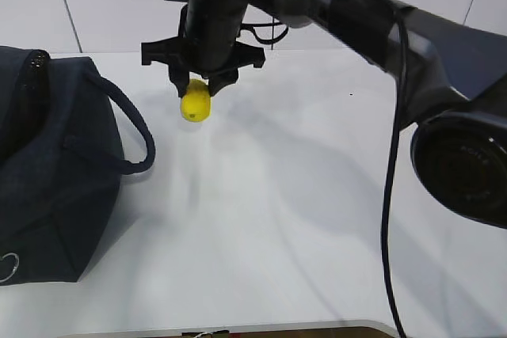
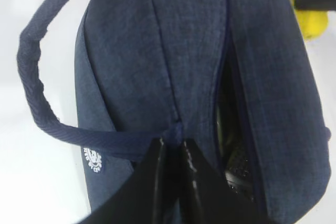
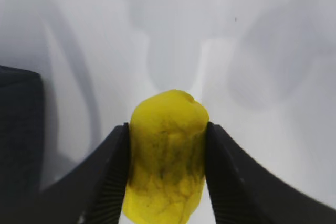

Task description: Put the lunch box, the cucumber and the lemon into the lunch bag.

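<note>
Right fingers [image 3: 165, 177] are clamped on the lemon [image 3: 167, 156], one pad on each flank. In the right wrist view its long axis runs along the fingers, with the far end poking out past the tips. In the exterior view the lemon [image 1: 196, 104] hangs under the right fingers [image 1: 202, 83], over the far part of the white counter [image 1: 301, 195]. It is lifted clear of the surface.

The relation that matters: the lunch bag [image 1: 55, 172] lies to the left of the lemon in the exterior view, near but not touching, with one loop handle [image 1: 135, 128] between them. The bag's opening [image 2: 227, 114] is a narrow dark slit running lengthwise along the top. From the left wrist view the lemon [image 2: 310, 17] shows just past the bag's far edge.

My left fingers [image 2: 172, 153] are pressed together on the navy fabric at the seam beside that slit. My guess is that they are pinching it to hold the mouth open. So the left arm is on the bag, and the right arm is the only one with the lemon.

My read of the next move: carry the lemon left, clear the handle, line up over the slit, then let go. The slit looks tight, so the risk is the lemon catching on the edge.

Lunch box and cucumber aren't visible in any view, possibly already inside.
</note>
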Robot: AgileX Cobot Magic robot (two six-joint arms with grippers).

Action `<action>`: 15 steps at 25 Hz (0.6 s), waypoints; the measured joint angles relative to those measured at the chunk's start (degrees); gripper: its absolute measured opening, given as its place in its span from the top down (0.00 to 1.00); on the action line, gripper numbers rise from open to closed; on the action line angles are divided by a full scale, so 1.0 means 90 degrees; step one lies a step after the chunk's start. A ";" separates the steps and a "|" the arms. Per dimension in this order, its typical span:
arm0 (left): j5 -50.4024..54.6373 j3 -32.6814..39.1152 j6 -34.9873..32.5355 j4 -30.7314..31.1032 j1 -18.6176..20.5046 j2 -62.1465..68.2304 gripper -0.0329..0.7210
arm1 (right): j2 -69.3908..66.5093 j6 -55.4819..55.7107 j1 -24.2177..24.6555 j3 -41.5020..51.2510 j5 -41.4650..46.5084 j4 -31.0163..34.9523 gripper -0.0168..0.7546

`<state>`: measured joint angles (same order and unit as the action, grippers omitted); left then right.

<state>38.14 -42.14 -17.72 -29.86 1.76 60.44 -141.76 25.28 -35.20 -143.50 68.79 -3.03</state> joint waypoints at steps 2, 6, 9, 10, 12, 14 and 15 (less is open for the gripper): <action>0.0000 0.0000 0.0000 0.0000 0.0000 0.0000 0.95 | 0.0000 -0.0042 0.0000 -0.0304 0.0154 0.0013 0.52; -0.0034 0.0000 0.0000 0.0000 0.0000 0.0000 0.95 | 0.0000 -0.0177 0.0000 -0.0888 0.0304 0.0372 0.52; -0.0036 0.0000 0.0000 0.0000 0.0000 0.0000 0.95 | 0.0000 -0.0336 0.0000 -0.1326 0.0315 0.0990 0.52; -0.0048 0.0000 0.0000 0.0000 0.0000 0.0000 0.95 | 0.0000 -0.0449 0.0000 -0.1419 0.0302 0.1267 0.52; -0.0048 0.0000 0.0000 0.0000 0.0000 0.0000 0.95 | 0.0000 -0.0730 0.0000 -0.1565 0.0225 0.1856 0.52; -0.0048 0.0000 0.0000 0.0000 0.0000 0.0000 0.95 | 0.0000 -0.1009 0.0000 -0.1598 0.0130 0.2498 0.52; -0.0048 0.0000 0.0000 0.0000 0.0000 0.0000 0.95 | 0.0000 -0.1180 -0.0011 -0.1606 0.0079 0.2746 0.52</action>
<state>37.72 -42.14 -17.72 -29.86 1.76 60.44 -141.76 14.66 -35.31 -157.95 69.49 21.68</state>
